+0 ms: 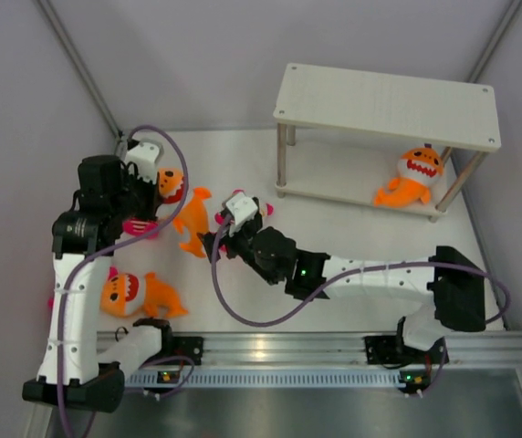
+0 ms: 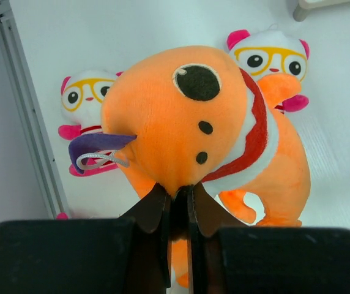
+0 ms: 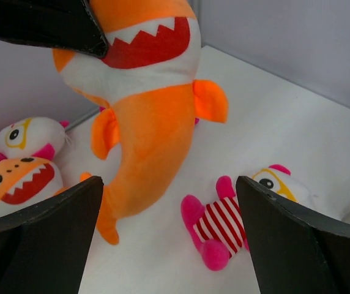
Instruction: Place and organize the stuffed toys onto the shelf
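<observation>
The left gripper [image 2: 178, 197] is pinched tight on the crown of an orange shark [image 2: 181, 116], which hangs head-up at centre-left of the overhead view. It is presumably bound for the shelf [image 1: 384, 100] at upper right, where another shark [image 1: 412, 176] sits on the lower tier. The right gripper [image 3: 169, 187] hangs spread wide over a striped doll [image 3: 224, 223], probably reaching to take over the hanging shark.

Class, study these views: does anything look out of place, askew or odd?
Only one shark sits on the shelf, on its lower board. The left gripper pinches another shark by the head, so it hangs. A third shark and dolls lie loose on the table.
</observation>
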You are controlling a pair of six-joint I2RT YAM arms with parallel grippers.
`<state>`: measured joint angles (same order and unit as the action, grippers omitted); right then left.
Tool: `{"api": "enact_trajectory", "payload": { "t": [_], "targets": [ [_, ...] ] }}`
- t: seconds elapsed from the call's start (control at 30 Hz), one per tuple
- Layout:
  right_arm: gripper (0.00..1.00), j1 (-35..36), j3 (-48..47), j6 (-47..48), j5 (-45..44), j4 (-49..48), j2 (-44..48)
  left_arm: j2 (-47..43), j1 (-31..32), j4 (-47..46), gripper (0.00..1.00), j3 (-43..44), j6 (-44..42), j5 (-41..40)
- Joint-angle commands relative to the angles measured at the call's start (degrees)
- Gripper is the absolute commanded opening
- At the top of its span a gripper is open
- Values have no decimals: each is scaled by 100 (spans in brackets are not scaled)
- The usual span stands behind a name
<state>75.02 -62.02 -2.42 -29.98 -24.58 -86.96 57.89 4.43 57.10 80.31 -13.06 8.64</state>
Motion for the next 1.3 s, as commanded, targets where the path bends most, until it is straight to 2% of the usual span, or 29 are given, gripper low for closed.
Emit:
{"api": "enact_trajectory", "payload": {
  "t": [0.0,0.13,0.37,0.47,0.57,0.6,0.67,0.7,0.77,0.8,0.83,0.87,0.93,0.97,1.07,1.17,1.23,1.27],
  "targets": [
    [92,30,-696,189,-237,-313,-400,39,-56,11,0,230,330,190],
    [91,30,-1224,57,-439,84,-831,12,-73,3,0,379,418,278],
    [88,56,-1409,-66,-754,286,-1332,3,-109,3,0,538,489,348],
    [83,74,-1331,-93,-799,191,-1368,12,-117,3,0,547,489,400],
    [60,74,-1304,-22,-790,15,-1394,38,-117,3,0,538,497,463],
    [47,74,-1304,-13,-790,6,-1385,30,-117,3,0,512,480,463],
    [37,83,-1304,4,-782,-29,-1368,30,-117,3,0,494,445,454],
    [26,91,-1304,4,-782,-29,-1359,30,-117,3,0,468,427,480],
    [15,109,-1348,13,-790,5,-1385,38,-117,3,0,450,401,515],
    [2,100,-1357,4,-790,67,-1385,64,-117,3,0,433,392,594],
    [0,100,-1357,-109,-790,102,-1368,82,-117,11,0,415,357,647],
    [0,109,-1313,-258,-938,137,-1333,117,-109,12,22,406,331,726],
    [0,100,-1016,-767,-1211,173,-1228,144,-109,20,79,389,330,840],
    [0,109,-849,-1022,-1708,199,-1027,153,-109,12,98,397,322,858],
    [0,91,56,-2206,-2371,208,-385,188,-109,3,98,441,313,744],
    [0,39,778,-3199,-2714,830,274,240,-109,11,98,450,295,638],
    [0,-40,1068,-3694,-2917,1760,661,258,-109,11,98,424,278,656],
    [0,-67,1121,-4288,-2935,2207,741,275,-109,3,98,406,286,647]
  ]
}}
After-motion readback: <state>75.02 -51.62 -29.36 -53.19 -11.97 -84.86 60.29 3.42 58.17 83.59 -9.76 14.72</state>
